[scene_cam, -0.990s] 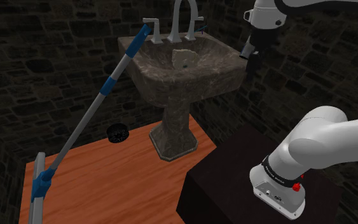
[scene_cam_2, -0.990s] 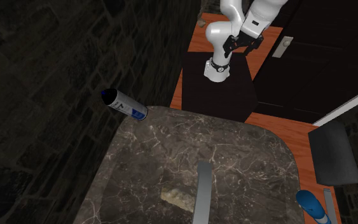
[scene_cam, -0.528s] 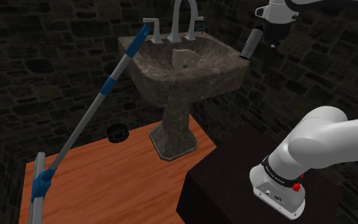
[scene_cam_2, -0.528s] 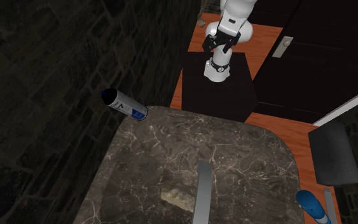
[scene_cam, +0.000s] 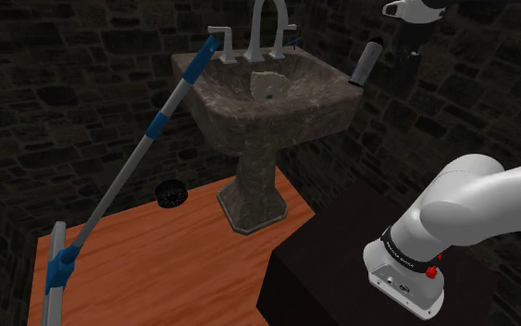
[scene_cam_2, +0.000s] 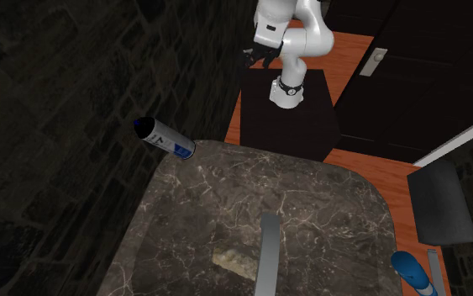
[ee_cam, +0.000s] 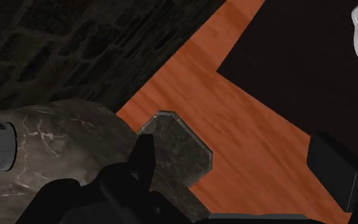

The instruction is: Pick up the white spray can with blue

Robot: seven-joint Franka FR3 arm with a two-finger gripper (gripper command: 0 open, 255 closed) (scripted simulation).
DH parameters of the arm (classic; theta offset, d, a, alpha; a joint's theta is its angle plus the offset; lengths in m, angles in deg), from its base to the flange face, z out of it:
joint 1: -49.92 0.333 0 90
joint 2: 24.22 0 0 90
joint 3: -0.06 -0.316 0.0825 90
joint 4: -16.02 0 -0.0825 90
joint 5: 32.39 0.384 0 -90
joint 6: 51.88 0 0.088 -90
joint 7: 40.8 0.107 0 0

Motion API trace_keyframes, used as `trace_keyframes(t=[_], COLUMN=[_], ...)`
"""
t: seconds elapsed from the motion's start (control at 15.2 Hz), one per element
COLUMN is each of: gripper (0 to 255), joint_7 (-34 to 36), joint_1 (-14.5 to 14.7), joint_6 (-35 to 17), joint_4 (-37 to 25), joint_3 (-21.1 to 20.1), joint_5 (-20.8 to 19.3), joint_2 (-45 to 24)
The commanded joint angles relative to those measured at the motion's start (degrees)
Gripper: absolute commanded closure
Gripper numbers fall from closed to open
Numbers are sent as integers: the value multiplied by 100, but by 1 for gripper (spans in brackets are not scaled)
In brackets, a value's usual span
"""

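The can (scene_cam_2: pixel 169 141), white with a blue cap and a blue mark on its side, stands upright at a corner of the sink (scene_cam_2: pixel 310 219), cap end up. In the shoulder view it juts up and to the right from the sink's right-hand corner. The gripper (scene_cam: pixel 410 72) hangs beside it on that view's right, near the can but apart from it, pointing down. In the wrist view its two fingers (ee_cam: pixel 144 156) stand wide apart with nothing clasped between them, and the can's end shows out past one finger, against the sink's side. Below the gripper lie the sink's foot (ee_cam: pixel 179 147) and the orange wood floor (ee_cam: pixel 234 121). A tap (scene_cam: pixel 269 28) stands at the sink's back, and a mop (scene_cam: pixel 129 171) with blue joints leans on the rim at the shoulder view's left. The arm (scene_cam: pixel 471 199) rises from the dark stand (scene_cam: pixel 332 269).
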Motion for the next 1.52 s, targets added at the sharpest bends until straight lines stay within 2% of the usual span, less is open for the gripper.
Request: trace_keyframes(t=[0.0, 0.46, 0.79, 0.99, 1.12, 1.25, 1.45], gripper=[0, 0, 0, 0, 0, 0, 0], joint_7=[-512, -2260, -3650, -4622, -5351, -6108, -7089], joint_1=[58, 430, 790, 953, 944, 744, 76], joint_6=[-124, -638, -1022, -1228, -1322, -1333, -1147], joint_4=[-232, -1319, -2304, -2987, -3495, -4061, -5064], joint_3=[291, 1358, 2218, 2773, 3101, 3294, 3203], joint_5=[-158, -305, 83, 647, 1214, 1896, 2847], joint_2=[-223, -1334, -2419, -3268, -3951, -4698, -5758])
